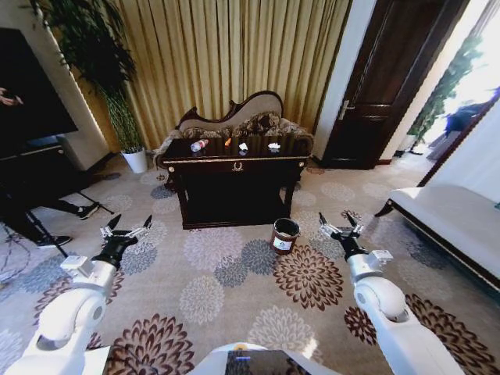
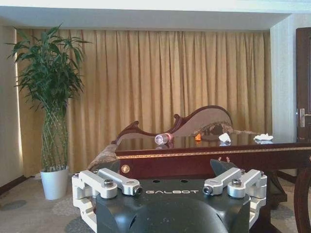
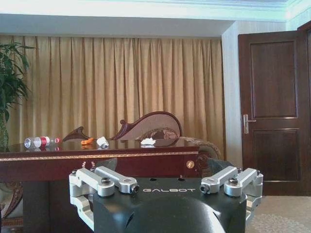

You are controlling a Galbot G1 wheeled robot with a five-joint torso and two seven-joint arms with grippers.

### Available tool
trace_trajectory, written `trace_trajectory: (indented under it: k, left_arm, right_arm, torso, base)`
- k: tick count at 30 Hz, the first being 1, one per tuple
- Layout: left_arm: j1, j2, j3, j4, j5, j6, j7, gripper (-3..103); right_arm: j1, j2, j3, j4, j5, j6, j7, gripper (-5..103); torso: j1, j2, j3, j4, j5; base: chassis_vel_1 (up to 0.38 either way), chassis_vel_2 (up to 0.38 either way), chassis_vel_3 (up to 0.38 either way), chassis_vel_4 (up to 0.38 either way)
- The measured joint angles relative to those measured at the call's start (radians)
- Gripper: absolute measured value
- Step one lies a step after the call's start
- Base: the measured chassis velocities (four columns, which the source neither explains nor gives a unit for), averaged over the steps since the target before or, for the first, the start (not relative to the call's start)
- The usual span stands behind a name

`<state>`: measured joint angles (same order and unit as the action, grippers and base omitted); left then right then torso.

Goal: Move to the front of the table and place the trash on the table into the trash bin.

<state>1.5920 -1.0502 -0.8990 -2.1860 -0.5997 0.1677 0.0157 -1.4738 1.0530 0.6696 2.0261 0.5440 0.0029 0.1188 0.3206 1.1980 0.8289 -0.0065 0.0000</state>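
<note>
Head view, left claw point(image 1: 126, 230): held high over the patterned carpet point(image 1: 234, 297), fingers spread apart, gripping nothing.
Head view, right claw point(image 1: 337, 225): hanging at a matching height on the other side, fingers also apart and empty.
Head view, worktop point(image 1: 234, 166): standing well ahead of both claws, roughly midway between them, with a carved-back sofa point(image 1: 234, 117) sitting right behind it.
Head view, trash: a bottle point(image 1: 199, 144), an orange piece point(image 1: 227, 142) and two white scraps point(image 1: 243, 146) point(image 1: 273, 146) lying in a row along the worktop's top.
Head view, trash bin point(image 1: 284, 235): standing on the carpet in front of the worktop, nearer the right claw than the left, well apart from both.
Left wrist view, left claw point(image 2: 170, 187): fingers standing apart; beyond them the bottle point(image 2: 163, 139) is lying on its side on the worktop point(image 2: 204, 153), with the orange piece point(image 2: 198, 137) and white scraps point(image 2: 224, 138) point(image 2: 263, 137) farther along.
Right wrist view, right claw point(image 3: 167, 184): fingers standing apart; beyond them the worktop point(image 3: 97, 156) is carrying the bottle point(image 3: 40, 141), the orange piece point(image 3: 87, 141) and the white scraps point(image 3: 102, 141) point(image 3: 147, 141).
</note>
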Motion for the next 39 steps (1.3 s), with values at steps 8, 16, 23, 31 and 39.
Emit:
trace_trajectory:
  k: [8, 16, 23, 31, 39]
  left_arm:
    - [-0.005, 0.001, 0.006, 0.002, -0.015, -0.002, 0.001, 100]
    - [-0.010, 0.001, 0.012, 0.016, -0.023, -0.010, 0.009, 100]
    - [-0.006, -0.002, 0.011, 0.020, -0.027, -0.019, 0.023, 100]
    - [-0.006, -0.004, 0.012, 0.016, -0.028, -0.020, 0.028, 100]
    - [-0.006, -0.004, 0.011, 0.014, -0.028, -0.021, 0.028, 100]
  right_arm:
    - [0.001, -0.006, -0.001, -0.003, 0.001, 0.001, 0.000, 100]
    - [-0.002, -0.024, -0.016, 0.005, 0.012, 0.005, 0.000, 100]
    - [0.016, -0.044, -0.022, 0.011, 0.021, 0.008, 0.000, 100]
    - [0.017, -0.029, -0.018, 0.007, 0.029, 0.026, 0.000, 100]
    - [0.016, -0.016, -0.018, 0.006, 0.026, 0.030, 0.000, 100]
  torso:
    - [0.000, 0.000, 0.000, 0.0000, 0.0000]
    - [0.000, 0.000, 0.000, 0.0000, 0.0001]
    - [0.000, 0.000, 0.000, 0.0002, 0.0001]
    - [0.000, 0.000, 0.000, 0.0000, 0.0001]
    - [0.000, 0.000, 0.000, 0.0000, 0.0000]
  base:
    - [0.000, 0.000, 0.000, 0.000]
    - [0.000, 0.000, 0.000, 0.000]
    - [0.000, 0.000, 0.000, 0.000]
    - [0.000, 0.000, 0.000, 0.000]
    - [0.000, 0.000, 0.000, 0.000]
